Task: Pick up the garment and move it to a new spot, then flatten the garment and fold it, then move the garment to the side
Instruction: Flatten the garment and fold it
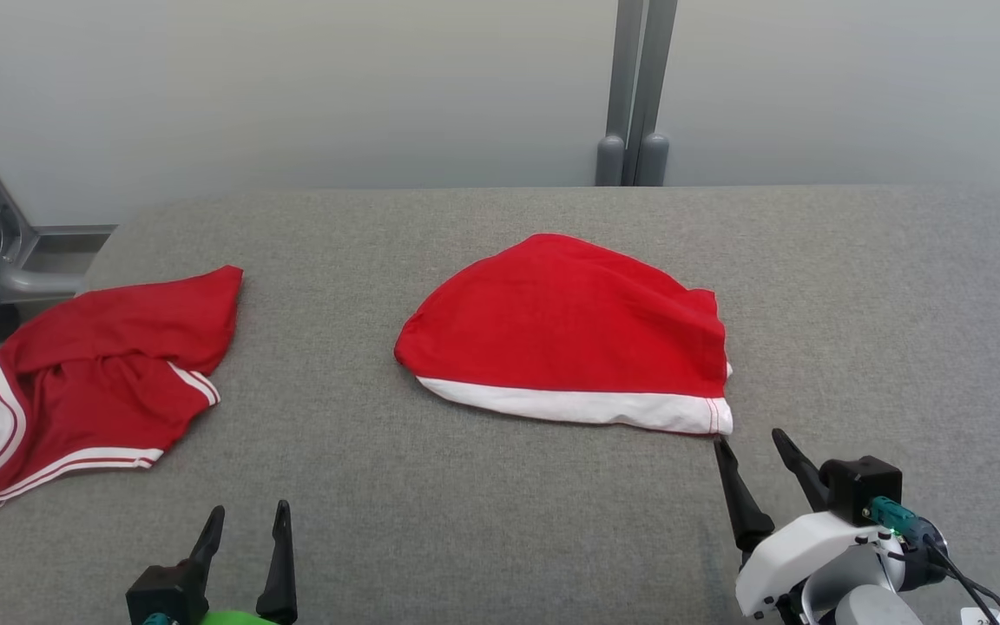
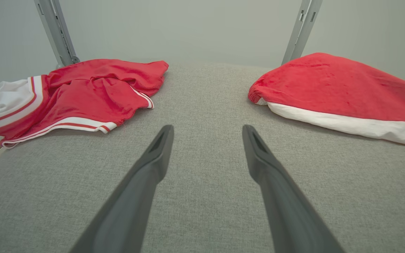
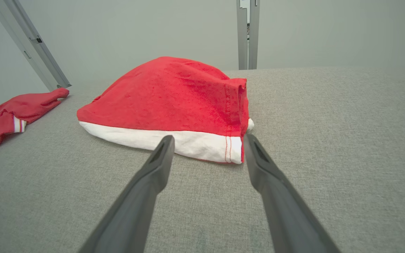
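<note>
The garment (image 1: 561,330) lies in the middle of the table (image 1: 465,521). It is red, with a white band along its near edge. It does not look neatly folded: the shape is loose and bulging, the cloth lies doubled over, and a stitched hem shows at its right corner. So the picking up, the flattening and the folding seem still to be done, and after that the garment is to be moved to the side. A second garment (image 1: 101,373), red with white stripes, lies crumpled well to the left of the first one, at the table edge. Perhaps it marks the side where finished pieces go, but this cannot be told for sure.

The right gripper (image 1: 747,438) is wide open and holds nothing. Its two fingers point at the near right corner of the garment, with the tips just beside the white band. Whether they touch the cloth cannot be told. The left gripper (image 1: 250,509) is also wide open and empty. It is over bare table, in front of the garment and to its left, apart from it.
</note>
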### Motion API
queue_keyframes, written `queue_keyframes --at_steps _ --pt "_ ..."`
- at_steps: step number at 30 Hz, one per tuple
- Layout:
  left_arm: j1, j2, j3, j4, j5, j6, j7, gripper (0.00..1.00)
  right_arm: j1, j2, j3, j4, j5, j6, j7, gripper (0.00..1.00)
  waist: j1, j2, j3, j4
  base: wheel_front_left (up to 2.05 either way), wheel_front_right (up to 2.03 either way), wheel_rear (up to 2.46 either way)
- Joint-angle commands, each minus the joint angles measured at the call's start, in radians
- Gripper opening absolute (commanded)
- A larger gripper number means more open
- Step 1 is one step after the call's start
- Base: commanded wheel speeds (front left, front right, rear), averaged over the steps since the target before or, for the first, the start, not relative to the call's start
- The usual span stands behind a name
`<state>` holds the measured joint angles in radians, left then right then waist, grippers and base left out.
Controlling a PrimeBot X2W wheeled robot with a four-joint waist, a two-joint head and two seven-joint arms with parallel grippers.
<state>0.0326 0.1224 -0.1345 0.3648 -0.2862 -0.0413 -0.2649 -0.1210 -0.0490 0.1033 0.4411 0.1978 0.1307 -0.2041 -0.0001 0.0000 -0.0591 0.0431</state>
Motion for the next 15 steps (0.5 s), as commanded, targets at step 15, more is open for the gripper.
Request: queue_keyframes --at_steps 15 --pt "0.008 -0.004 0.017 0.032 0.007 -0.020 -0.001 1.00 0.015 -0.002 0.011 -0.015 -0.001 0.000 0.006 1.00 0.0001 0.0000 -0.002 -0.028 0.00 0.00 0.00"
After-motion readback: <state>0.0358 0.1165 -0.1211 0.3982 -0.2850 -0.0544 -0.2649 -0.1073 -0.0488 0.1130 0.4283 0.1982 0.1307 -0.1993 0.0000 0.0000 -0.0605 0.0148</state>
